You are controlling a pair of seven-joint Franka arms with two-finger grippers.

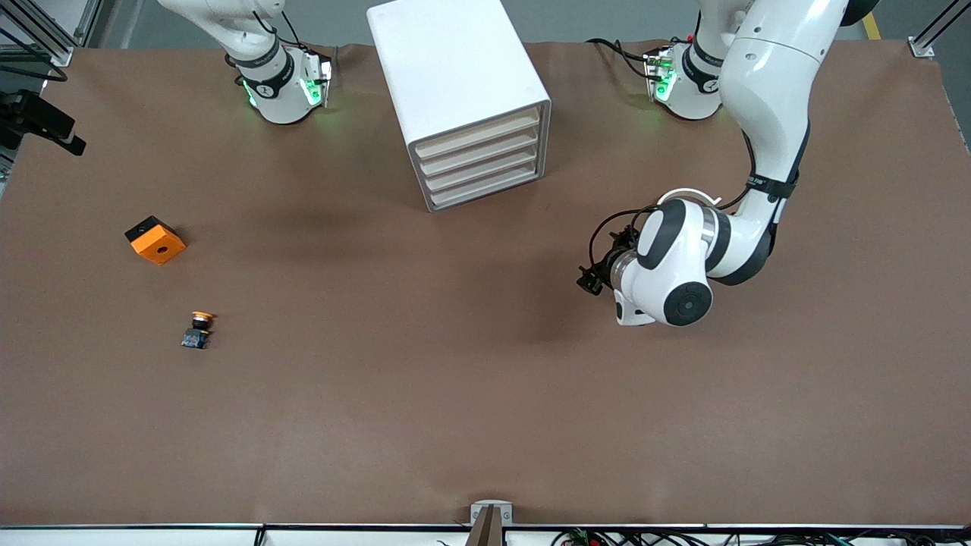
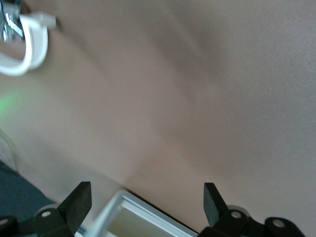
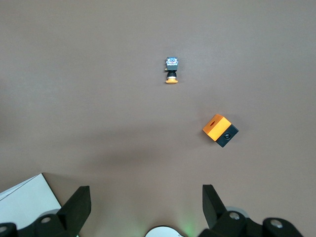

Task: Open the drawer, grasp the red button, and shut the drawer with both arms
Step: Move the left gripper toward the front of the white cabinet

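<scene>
Not started. Saw all four drawers [image 1: 479, 163] shut in cabinet [image 1: 455, 61], upper centre of frame. Found no red button. Left gripper [image 1: 595, 277] mid-frame over bare surface [image 1: 455, 379], fingers apart. Right gripper [image 3: 146, 202] waited up high, fingers apart.

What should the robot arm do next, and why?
Probably bring the open left gripper toward the cabinet's drawer fronts. All four are shut, no red button is in sight, and the right gripper is open, waiting high over the table.

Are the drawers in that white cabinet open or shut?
Shut. All four cream drawer fronts sit flush in the white cabinet; none is pulled out.
</scene>
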